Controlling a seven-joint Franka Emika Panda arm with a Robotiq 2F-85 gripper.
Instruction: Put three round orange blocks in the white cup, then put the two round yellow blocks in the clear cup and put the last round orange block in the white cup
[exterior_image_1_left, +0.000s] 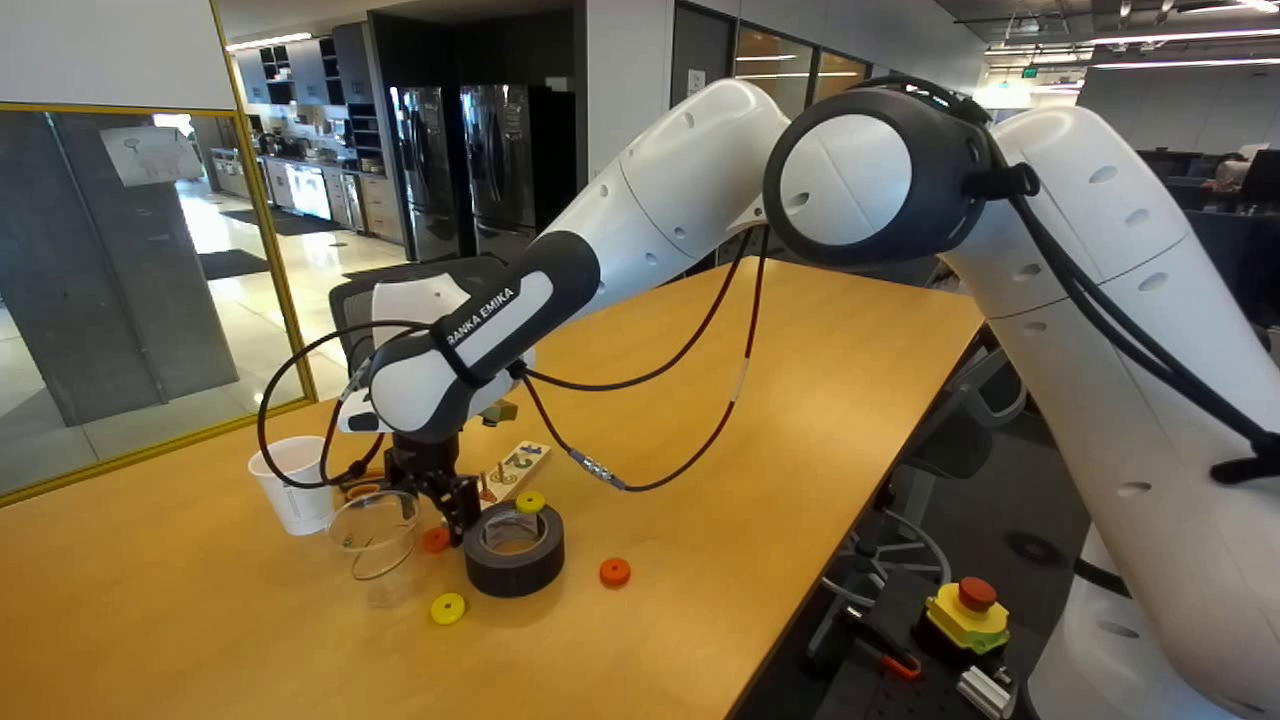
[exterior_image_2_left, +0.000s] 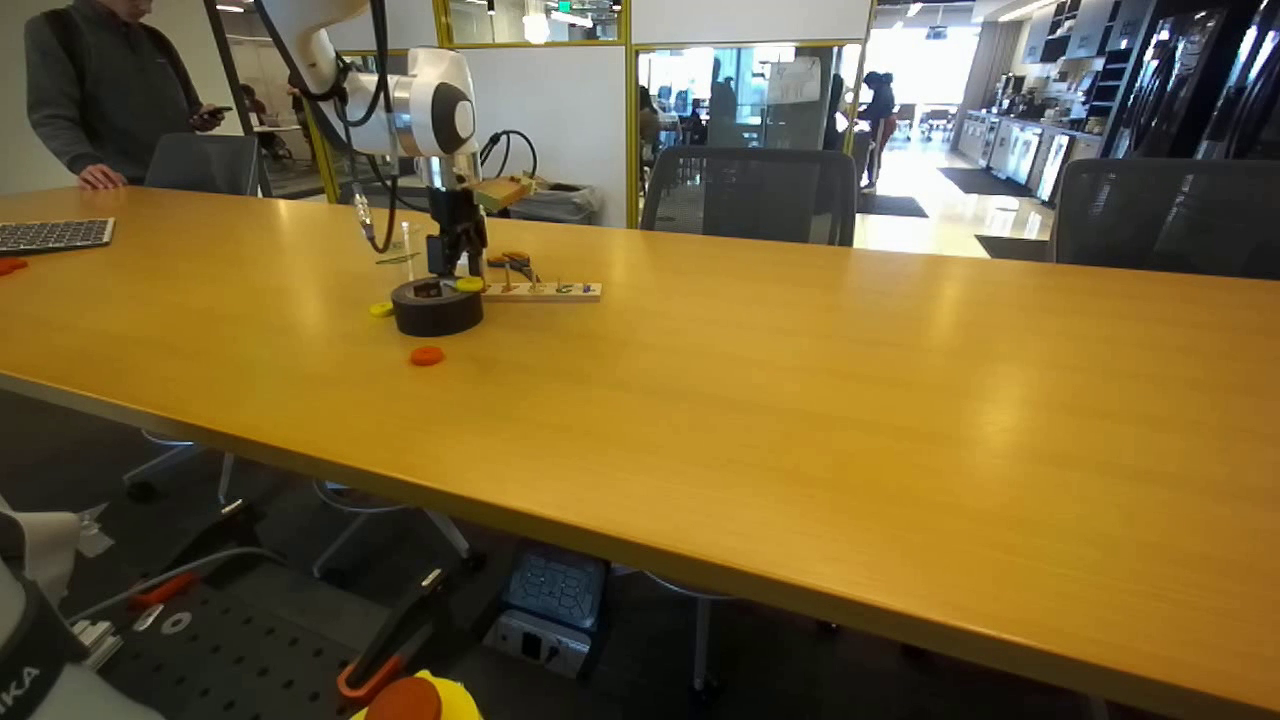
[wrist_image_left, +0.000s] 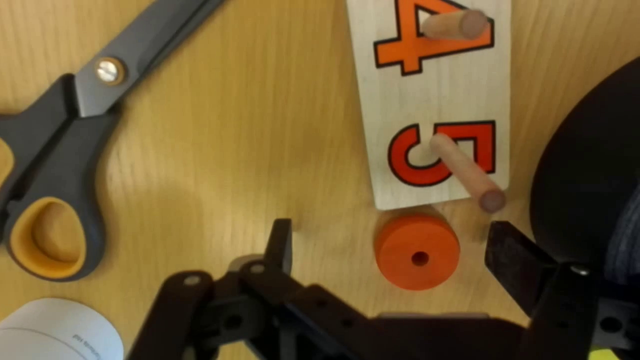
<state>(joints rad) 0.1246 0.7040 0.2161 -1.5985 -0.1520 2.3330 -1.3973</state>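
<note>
Hand (exterior_image_2_left: 457, 270) beside tape roll (exterior_image_2_left: 437, 318); yellow block (exterior_image_2_left: 469, 284) atop roll.

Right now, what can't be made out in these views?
White cup, inside bottom: in an exterior view, hidden by its wall.
Cup print: wrist view, too small, blurred.
Scissors, tips: wrist view, cut off by top edge.
Number board, past 4: wrist view, cut off by top edge.
Yellow block: wrist view, mostly hidden by gripper and bottom edge.

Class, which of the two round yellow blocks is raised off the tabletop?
The yellow block resting on the rim of the black tape roll, as both exterior views show. The other yellow block lies directly on the tabletop.
</note>
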